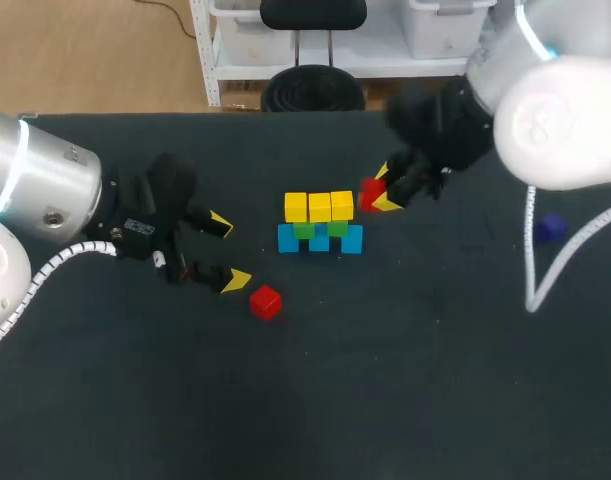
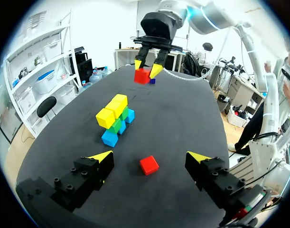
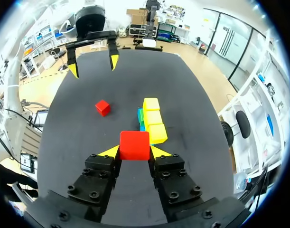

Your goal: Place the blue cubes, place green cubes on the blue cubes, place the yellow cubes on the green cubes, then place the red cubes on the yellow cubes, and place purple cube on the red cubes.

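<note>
Though dark, table point(image 1: 435, 400) under stacked cubes point(image 1: 320, 222)

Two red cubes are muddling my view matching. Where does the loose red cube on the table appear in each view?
Head view: loose red cube on the table, close by the left gripper's fingertip.
Left wrist view: on the table just ahead of that open gripper.
Right wrist view: on the table beyond the held red cube, short of the left gripper.
Shared landmark: the row of yellow cubes.
</note>
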Controlling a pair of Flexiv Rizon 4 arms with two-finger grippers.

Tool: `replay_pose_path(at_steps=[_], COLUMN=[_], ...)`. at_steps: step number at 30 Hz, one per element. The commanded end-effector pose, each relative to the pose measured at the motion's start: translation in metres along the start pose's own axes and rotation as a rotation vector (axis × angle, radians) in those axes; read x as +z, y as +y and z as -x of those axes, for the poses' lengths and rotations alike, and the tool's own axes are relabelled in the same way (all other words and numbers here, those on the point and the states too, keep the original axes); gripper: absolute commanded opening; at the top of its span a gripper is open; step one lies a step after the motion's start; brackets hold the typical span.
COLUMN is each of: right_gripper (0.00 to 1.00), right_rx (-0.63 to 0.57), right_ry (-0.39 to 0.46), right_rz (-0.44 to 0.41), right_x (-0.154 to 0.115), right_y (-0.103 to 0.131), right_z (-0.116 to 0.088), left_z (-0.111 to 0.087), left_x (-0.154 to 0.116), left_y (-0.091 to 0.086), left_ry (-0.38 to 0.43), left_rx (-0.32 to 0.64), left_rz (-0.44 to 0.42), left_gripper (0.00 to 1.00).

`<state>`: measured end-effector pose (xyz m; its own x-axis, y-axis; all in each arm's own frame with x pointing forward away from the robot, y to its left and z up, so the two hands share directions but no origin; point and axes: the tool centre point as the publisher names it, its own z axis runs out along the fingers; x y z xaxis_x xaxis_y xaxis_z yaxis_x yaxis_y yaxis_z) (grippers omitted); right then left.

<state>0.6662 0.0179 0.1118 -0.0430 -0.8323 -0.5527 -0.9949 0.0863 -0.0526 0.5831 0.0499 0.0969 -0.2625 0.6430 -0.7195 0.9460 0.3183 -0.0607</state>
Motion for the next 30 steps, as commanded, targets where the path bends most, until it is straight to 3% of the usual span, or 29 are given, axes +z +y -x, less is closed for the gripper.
replay_pose_path(at_steps=[1, 17, 30], right_gripper=[0.0, 0.0, 0.0], right_rx=[-0.008, -0.097, -0.097], right_ry=[0.015, 0.093, 0.115], right_rz=[0.041, 0.124, 0.126], right_x=[0.01, 0.027, 0.031], right_y=[-0.013, -0.025, -0.032], right_z=[0.007, 0.025, 0.026], left_z=[-0.001, -0.001, -0.001], left_x=[0.001, 0.001, 0.001], left_y=[0.0, 0.0, 0.0], left_ry=[-0.005, -0.005, -0.005], left_rx=[0.001, 0.001, 0.001], left_rz=[0.0, 0.0, 0.0], left_gripper=[1.0, 1.0, 1.0])
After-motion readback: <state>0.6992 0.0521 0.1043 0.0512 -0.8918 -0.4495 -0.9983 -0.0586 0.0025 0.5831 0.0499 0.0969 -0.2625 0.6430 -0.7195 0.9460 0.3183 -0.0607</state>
